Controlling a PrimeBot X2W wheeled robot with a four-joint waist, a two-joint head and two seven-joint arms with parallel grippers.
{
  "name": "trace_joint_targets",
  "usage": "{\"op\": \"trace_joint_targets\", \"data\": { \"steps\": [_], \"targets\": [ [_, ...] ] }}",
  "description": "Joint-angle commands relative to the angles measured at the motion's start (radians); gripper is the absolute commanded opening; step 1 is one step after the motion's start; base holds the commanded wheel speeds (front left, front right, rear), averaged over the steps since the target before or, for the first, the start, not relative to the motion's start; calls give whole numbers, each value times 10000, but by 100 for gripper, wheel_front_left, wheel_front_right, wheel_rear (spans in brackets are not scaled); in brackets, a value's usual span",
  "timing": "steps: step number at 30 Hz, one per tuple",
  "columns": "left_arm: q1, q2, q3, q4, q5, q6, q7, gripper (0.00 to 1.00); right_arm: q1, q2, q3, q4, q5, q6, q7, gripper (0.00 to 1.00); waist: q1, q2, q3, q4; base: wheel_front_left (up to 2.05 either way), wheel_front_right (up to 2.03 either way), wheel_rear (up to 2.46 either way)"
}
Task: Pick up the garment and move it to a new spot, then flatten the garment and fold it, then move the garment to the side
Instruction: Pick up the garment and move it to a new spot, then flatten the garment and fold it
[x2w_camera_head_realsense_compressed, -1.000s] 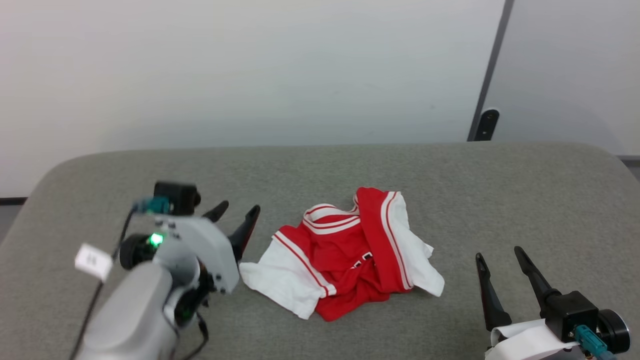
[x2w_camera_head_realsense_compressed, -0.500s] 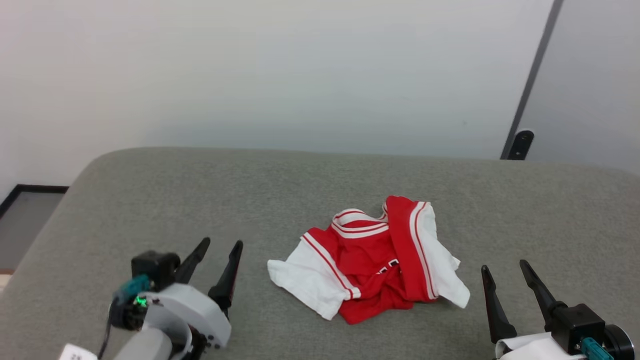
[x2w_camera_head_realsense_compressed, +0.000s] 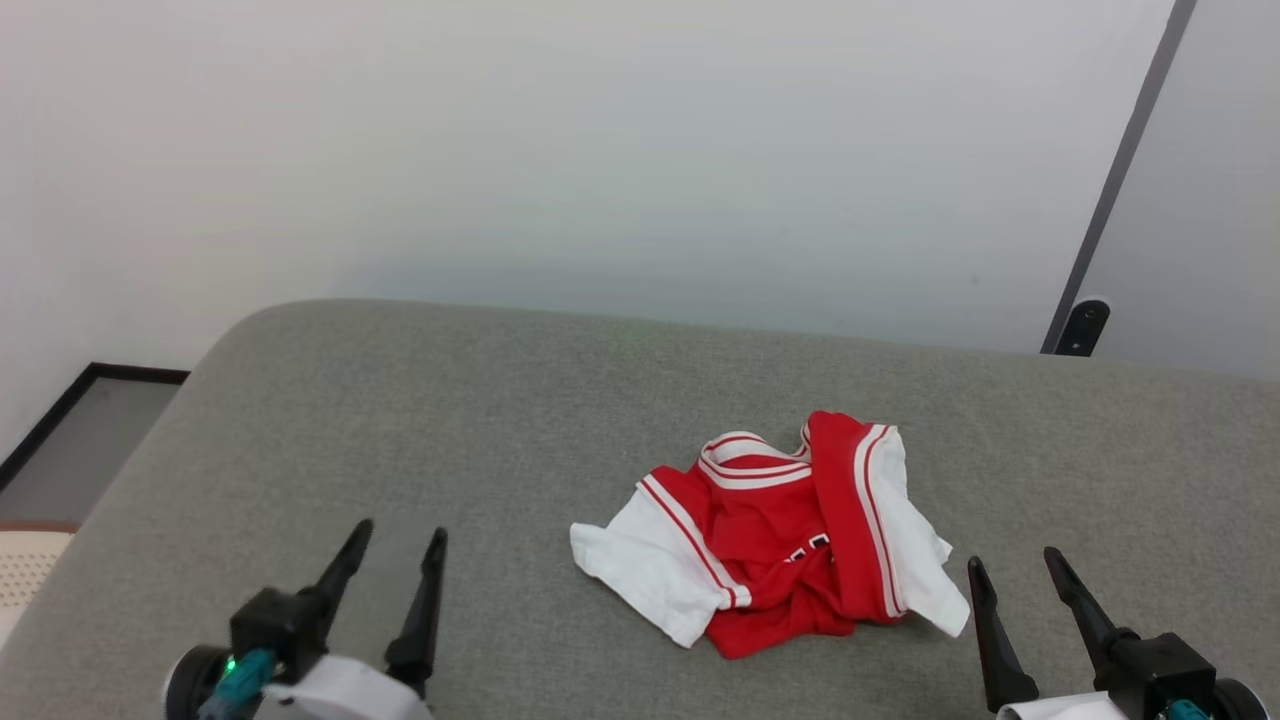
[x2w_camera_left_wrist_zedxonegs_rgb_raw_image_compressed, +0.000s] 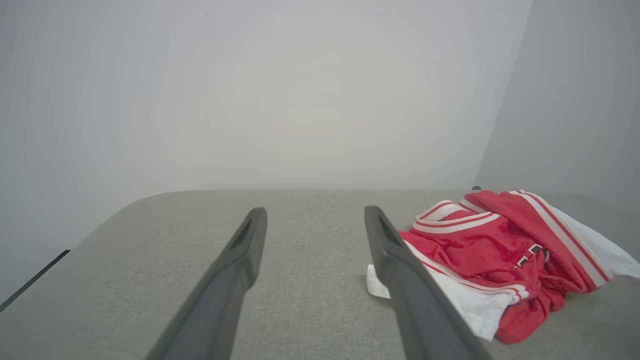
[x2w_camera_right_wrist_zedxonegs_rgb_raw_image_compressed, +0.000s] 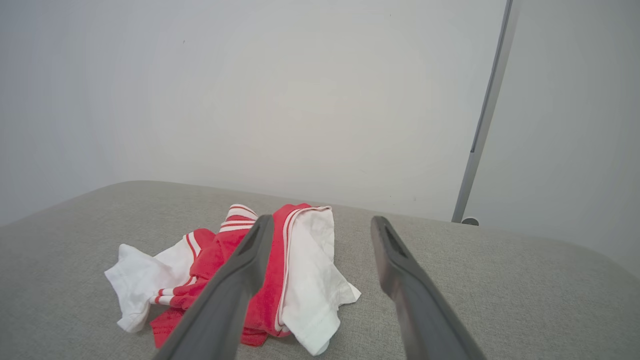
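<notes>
We see the small red-and-white shirt (x2w_camera_head_realsense_compressed: 770, 520) as soft, matt cloth, thin and creased at its white sleeves. The grey worktop (x2w_camera_head_realsense_compressed: 450, 420) wears a coarse woven fabric cover. On the left gripper (x2w_camera_head_realsense_compressed: 402, 530) and right gripper (x2w_camera_head_realsense_compressed: 1011, 557), the long dark fingers look like smooth matt plastic. The pale wall (x2w_camera_head_realsense_compressed: 600, 150) is smooth and matt.

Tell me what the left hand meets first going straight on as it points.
Likely nothing near: ahead of the left hand lies bare cushion, then the wall; the shirt sits to its right.

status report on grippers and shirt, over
Left gripper open, empty. Right gripper open, empty. Shirt crumpled on grey surface between them, not held. Nothing blocking it.
</notes>
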Motion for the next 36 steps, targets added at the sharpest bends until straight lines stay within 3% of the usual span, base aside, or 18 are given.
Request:
{"op": "trace_joint_targets", "data": {
  "steps": [1,10,20,32,36],
  "targets": [
    [299,-48,282,-178,223,-83,-1,100,182,14,-62,-21,25,-7,-53,100,0,0,-44,61,0,0,0],
    [1229,-512,1689,-580,784,-331,-2,100,328,8,-333,-6,-172,-7,-52,100,0,0,-130,163,0,0,0],
    [1540,-1008,2395,-720,1357,-618,-2,100,133,11,-451,-42,-361,-7,-34,100,0,0,41,-98,0,0,0],
    [1329,-1434,2641,-626,1664,-885,-3,100,-178,11,-821,-131,-490,-7,-34,100,0,0,673,-1703,0,0,0],
    [872,-1345,2520,34,981,-1048,374,100,-310,11,-721,-142,-420,-7,-34,100,0,0,969,-2362,0,0,0]
  ]
}}
